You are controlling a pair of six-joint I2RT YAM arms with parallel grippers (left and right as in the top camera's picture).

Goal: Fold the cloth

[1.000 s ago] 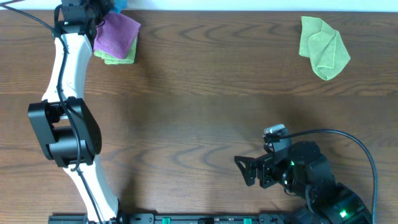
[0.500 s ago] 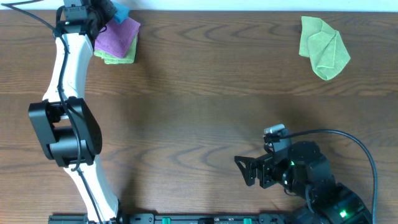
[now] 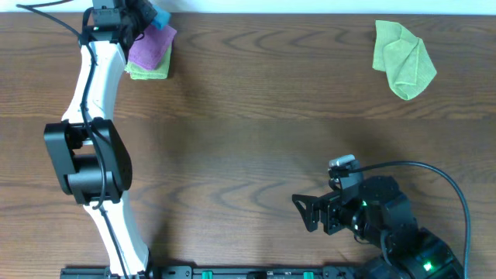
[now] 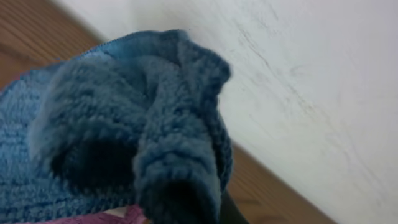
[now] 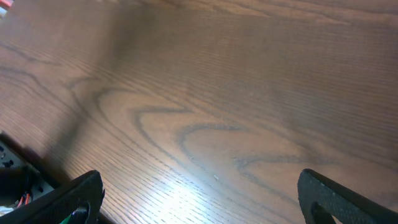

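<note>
1. My left claw (image 3: 142, 11) is stretched out to the far edge of the desk (image 3: 248, 139). The cloth (image 3: 159, 17) shows as a blue wad right at its tip.
2. In the left wrist view the cloth (image 4: 124, 124) fills most of the frame, gathered into a thick ridge in front of a pale wall (image 4: 311, 74).
3. The pile hides the jaws. The ridge stands up off the desk, so I judge this claw is pinching the cloth.
4. My right claw (image 3: 304, 211) is spread wide and empty over bare wood near its own base, well apart from the cloth.
5. I read the step in hand as setting the cloth down on the stack at the back edge.
6. To do it well I lower the cloth and let go. The purple cloth (image 3: 149, 48) lies just beside the left claw on the arm's side, on top of a green cloth (image 3: 147, 73). A low drag would likely pull that stack along.
7. A grip on a soft wad may slip, so I travel slowly and keep the squeeze firm.
8. I aim for the top of the stack by the left claw.
9. I can't make out any corner or tag now, but I need none to set the cloth down on the stack.
</note>
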